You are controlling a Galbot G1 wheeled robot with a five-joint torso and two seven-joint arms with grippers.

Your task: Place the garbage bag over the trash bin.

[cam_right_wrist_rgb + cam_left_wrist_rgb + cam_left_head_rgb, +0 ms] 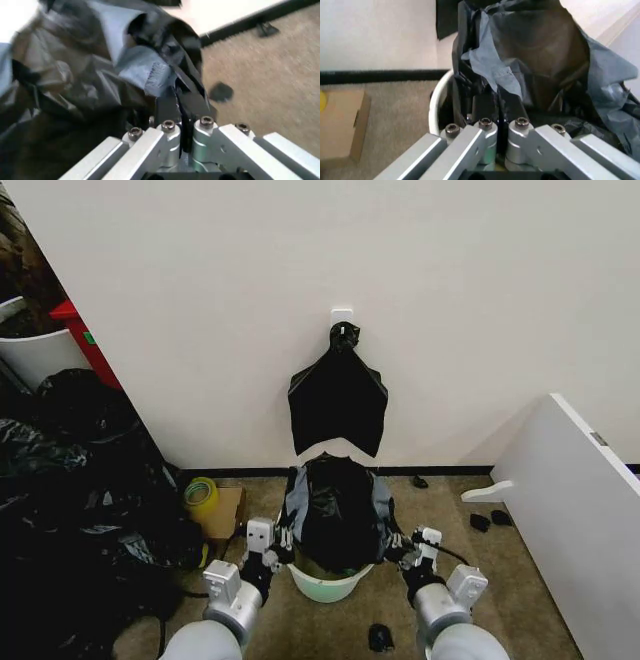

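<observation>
Left hand (279,546) at eight o'clock and right hand (400,548) at four o'clock each pinch the garbage bag (338,510), spread over the trash bin (330,583) on the floor. Fitting is underway; next, tugging the hem below the rim.

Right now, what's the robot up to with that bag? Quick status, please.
Left gripper and right gripper each shut on the bag, one per side. Bag draped over the bin, its base bare. Nothing in the way.
</observation>
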